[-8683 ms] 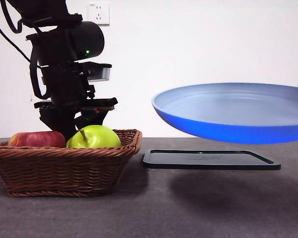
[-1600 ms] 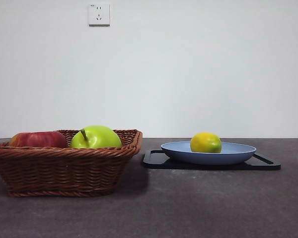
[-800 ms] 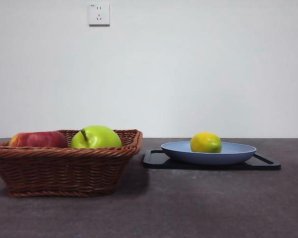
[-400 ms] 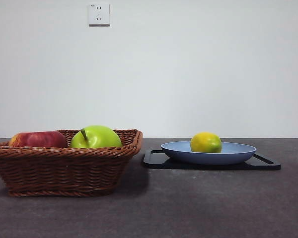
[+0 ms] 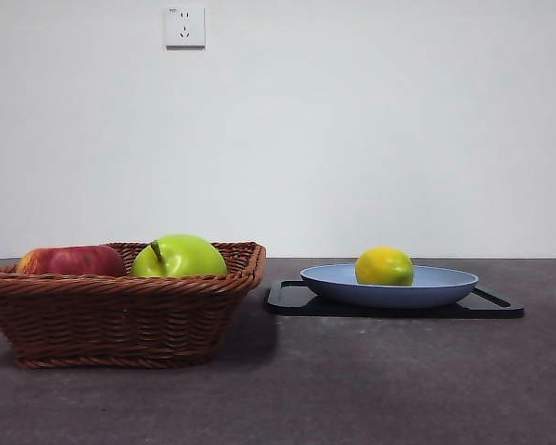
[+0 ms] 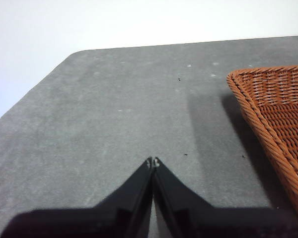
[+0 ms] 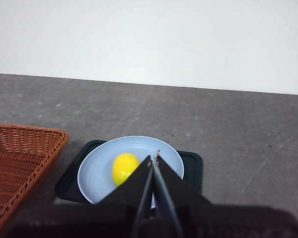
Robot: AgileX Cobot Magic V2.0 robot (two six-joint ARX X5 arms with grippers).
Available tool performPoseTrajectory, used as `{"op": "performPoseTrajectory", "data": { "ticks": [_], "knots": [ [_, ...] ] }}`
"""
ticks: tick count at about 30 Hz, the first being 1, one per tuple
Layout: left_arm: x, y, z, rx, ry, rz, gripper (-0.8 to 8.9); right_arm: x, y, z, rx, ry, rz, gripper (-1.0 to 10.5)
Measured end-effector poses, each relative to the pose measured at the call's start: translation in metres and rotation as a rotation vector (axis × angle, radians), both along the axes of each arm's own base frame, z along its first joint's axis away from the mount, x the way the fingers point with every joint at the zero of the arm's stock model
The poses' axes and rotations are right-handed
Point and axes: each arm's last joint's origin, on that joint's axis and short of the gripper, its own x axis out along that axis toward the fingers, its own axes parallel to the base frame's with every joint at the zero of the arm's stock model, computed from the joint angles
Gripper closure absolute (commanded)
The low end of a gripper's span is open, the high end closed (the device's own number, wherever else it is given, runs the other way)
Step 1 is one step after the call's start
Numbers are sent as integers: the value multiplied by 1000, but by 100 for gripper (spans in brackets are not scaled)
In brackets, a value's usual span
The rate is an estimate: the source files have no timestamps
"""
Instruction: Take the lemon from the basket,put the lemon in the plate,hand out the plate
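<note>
Lemon lies in the plate, right of centre in the front frame.
Both hands, left hand and right hand, are clenched and hold nothing; the plate, I judge, is already handed out and set on the tray.

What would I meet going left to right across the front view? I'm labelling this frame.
red apple → green apple, both in the basket → black tray bearing the plate, the lemon in it.
</note>
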Motion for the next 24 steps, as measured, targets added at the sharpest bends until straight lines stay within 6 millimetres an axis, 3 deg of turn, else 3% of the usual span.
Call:
{"op": "performPoseTrajectory", "data": {
  "ticks": [14, 19, 24],
  "knots": [
    [0, 0, 0, 0, 0, 0, 805, 0, 0, 0, -5, -2, 1, 943],
    [0, 0, 0, 0, 0, 0, 805, -9, -14, 5, -3, -65, -47, 943],
    [0, 0, 0, -1, 0, -3, 805, -13, -31, -18, 21, -95, -65, 943]
  ]
}}
